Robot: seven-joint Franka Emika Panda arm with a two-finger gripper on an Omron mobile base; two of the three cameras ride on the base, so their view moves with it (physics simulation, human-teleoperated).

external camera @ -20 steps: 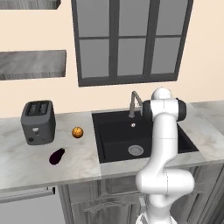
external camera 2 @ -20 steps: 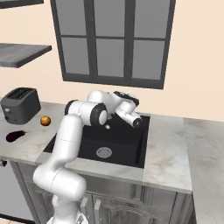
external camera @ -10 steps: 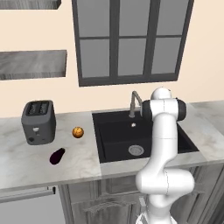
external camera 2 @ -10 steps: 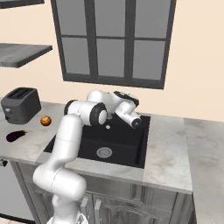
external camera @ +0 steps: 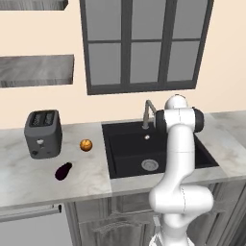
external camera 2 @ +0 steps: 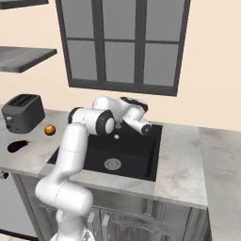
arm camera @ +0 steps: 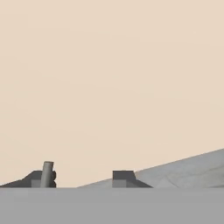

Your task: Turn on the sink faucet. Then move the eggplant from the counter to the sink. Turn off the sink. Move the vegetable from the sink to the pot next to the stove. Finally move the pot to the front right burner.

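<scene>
dark toaster, small orange fruit, grey-framed window, wall shelf

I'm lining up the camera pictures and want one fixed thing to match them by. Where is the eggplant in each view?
Left base view: the eggplant lies left of centre on the counter, in front of the toaster.
Right base view: the eggplant lies at the far left edge, on the counter.
Hand view: not in it.
Shared landmark: the small orange fruit, just behind the eggplant.

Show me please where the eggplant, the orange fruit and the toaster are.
eggplant [external camera: 63, 170]: left base view, middle of its dark purple body.
orange fruit [external camera: 86, 145]: left base view, centre of the round fruit.
toaster [external camera: 43, 134]: left base view, front face.
</scene>
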